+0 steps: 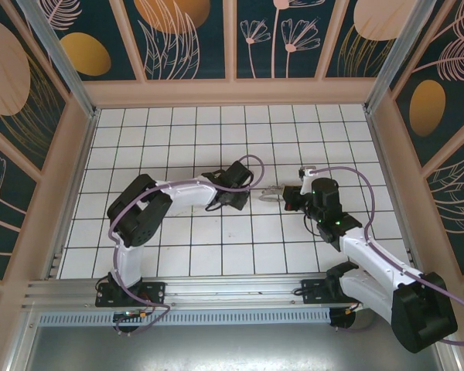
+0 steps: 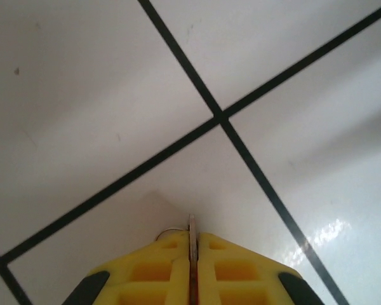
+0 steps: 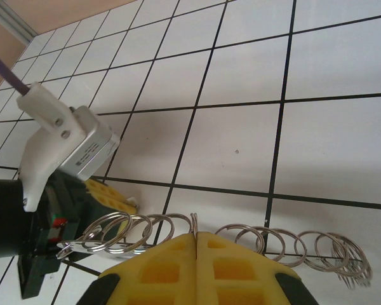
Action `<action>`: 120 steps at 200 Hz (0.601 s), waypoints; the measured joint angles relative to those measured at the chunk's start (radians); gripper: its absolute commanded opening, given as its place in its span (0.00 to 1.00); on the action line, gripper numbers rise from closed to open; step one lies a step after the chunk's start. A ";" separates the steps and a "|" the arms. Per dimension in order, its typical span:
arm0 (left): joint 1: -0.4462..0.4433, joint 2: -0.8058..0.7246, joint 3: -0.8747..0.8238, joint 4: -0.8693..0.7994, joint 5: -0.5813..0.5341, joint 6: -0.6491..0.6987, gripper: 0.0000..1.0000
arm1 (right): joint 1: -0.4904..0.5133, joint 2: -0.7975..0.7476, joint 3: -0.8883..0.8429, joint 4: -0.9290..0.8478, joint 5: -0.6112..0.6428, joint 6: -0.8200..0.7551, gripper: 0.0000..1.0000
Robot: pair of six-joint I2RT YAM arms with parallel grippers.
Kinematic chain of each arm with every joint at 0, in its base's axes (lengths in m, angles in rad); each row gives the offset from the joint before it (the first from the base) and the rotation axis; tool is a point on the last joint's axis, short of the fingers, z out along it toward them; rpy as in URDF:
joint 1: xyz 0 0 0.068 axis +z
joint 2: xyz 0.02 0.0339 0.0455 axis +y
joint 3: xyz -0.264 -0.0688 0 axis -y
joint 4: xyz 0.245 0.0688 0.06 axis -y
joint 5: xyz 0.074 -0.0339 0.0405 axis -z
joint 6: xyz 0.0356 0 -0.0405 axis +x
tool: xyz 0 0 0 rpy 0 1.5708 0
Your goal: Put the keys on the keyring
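Right end effector clamps ring chain, left end effector thin metal, over white tiles.

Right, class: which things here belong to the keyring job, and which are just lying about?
Job: chain of silvery rings, right gripper shut on it; thin metal piece, edge-on, in the shut jaws of the left gripper.
Not part of it: white tiled table, floral wall panels, purple cables.
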 measured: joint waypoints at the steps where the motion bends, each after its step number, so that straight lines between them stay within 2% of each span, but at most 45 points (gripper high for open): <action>1: 0.000 -0.002 -0.002 0.000 0.000 0.000 0.08 | 0.000 0.000 0.000 0.000 0.000 0.000 0.00; 30: 0.000 -0.053 -0.064 0.000 0.032 0.001 0.10 | 0.000 0.000 0.000 0.000 0.000 0.000 0.00; 78: 0.000 -0.110 -0.118 -0.002 0.103 0.001 0.23 | 0.000 0.000 0.000 0.000 0.000 0.000 0.00; 120: 0.000 -0.142 -0.149 -0.001 0.139 -0.004 0.25 | 0.000 0.000 0.000 0.000 0.000 0.000 0.00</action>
